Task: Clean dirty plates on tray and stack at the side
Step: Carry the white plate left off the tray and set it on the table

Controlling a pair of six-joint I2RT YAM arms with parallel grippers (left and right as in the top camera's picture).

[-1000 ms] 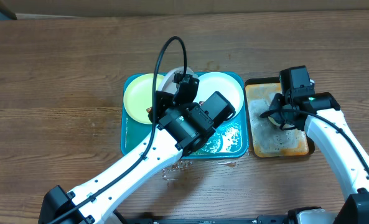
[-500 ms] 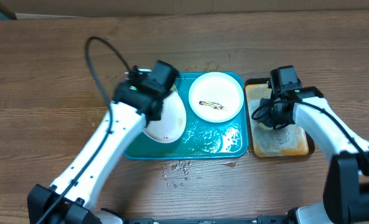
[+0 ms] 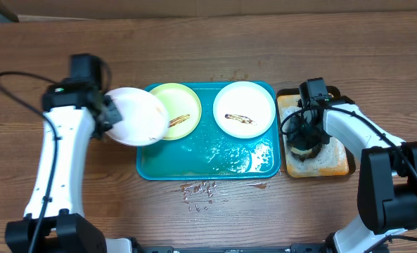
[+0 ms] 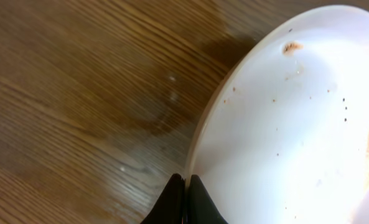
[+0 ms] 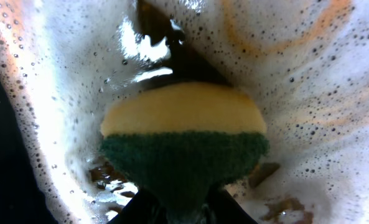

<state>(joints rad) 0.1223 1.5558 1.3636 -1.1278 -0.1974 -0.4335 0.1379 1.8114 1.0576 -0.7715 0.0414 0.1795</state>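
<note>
A: What takes up the most room?

B: The wooden table [image 3: 215, 49]. On it, about the middle, lies the teal tray [image 3: 180, 156], wet, with soapy foam [image 3: 254, 159] at its near right corner.

A: And right of it?

B: Just beside it is a smaller orange-brown tray [image 3: 339, 159] with a black rim, frothy all over.

A: Where are the plates?

B: Two lie flat in the teal tray's far half. The yellow-green plate [image 3: 176, 121] is on the left and the second white plate [image 3: 243, 109] on the right, each with a brown smear in the middle. They sit side by side, apart.

A: The third?

B: The held white plate [image 3: 136, 116] is off the tray's left side. From overhead its right edge overlaps the tray's rim and the yellow-green plate. It is lifted off the wood, with its shadow on the table below, and it carries brown specks and a brown mark near one edge.

A: What has hold of it?

B: The left gripper [image 4: 185, 194], its fingertips pressed together on the plate's rim.

A: And the other arm?

B: The right gripper [image 5: 177, 210] is over the small tray, pinching the sponge [image 5: 184, 143] by its green side, yellow layer away from the fingers.

A: Anything smaller?

B: Water droplets [image 3: 200, 190] on the table, just near of the teal tray.
</note>
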